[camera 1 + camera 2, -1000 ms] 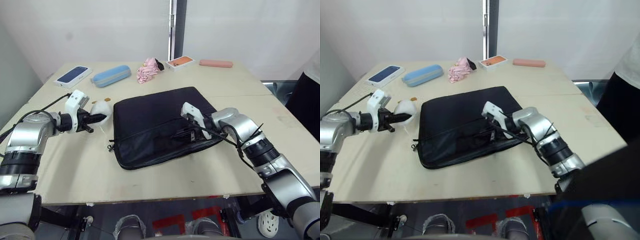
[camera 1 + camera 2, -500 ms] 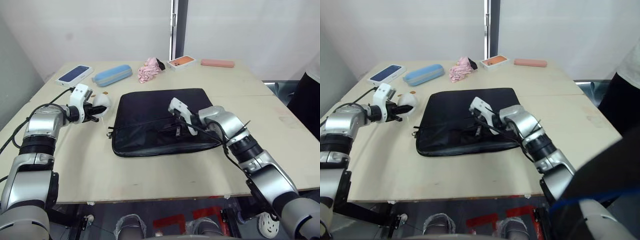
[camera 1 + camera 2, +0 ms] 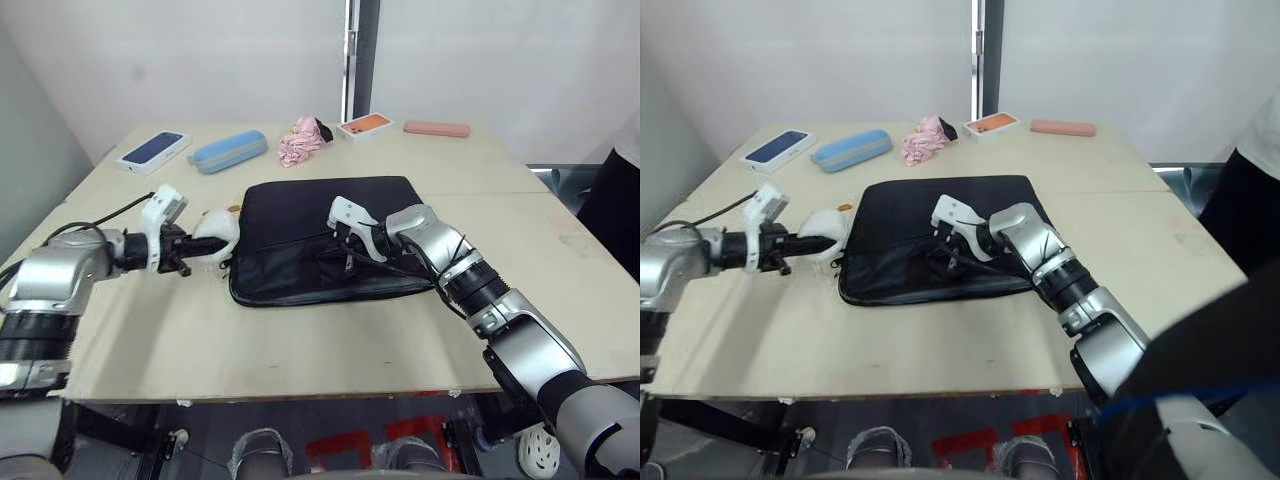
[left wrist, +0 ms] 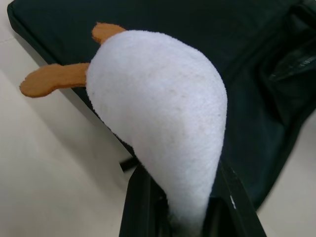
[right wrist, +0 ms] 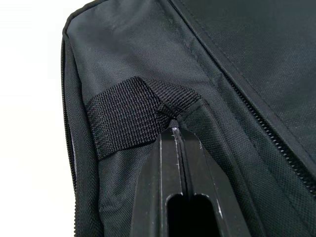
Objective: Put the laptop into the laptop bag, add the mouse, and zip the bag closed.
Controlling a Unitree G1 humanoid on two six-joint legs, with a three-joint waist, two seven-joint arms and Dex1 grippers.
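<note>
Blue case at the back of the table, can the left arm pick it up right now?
Not yet: the left gripper is shut on the puffy white toy. The table towards the blue case looks free.

The laptop bag (image 3: 320, 240) hides whatever it holds. A puffy white oval (image 4: 163, 118) covers most of the left claw (image 4: 190, 224). The right claw (image 5: 180, 140) tips pinch a fabric fold at the edge of a strap.
</note>
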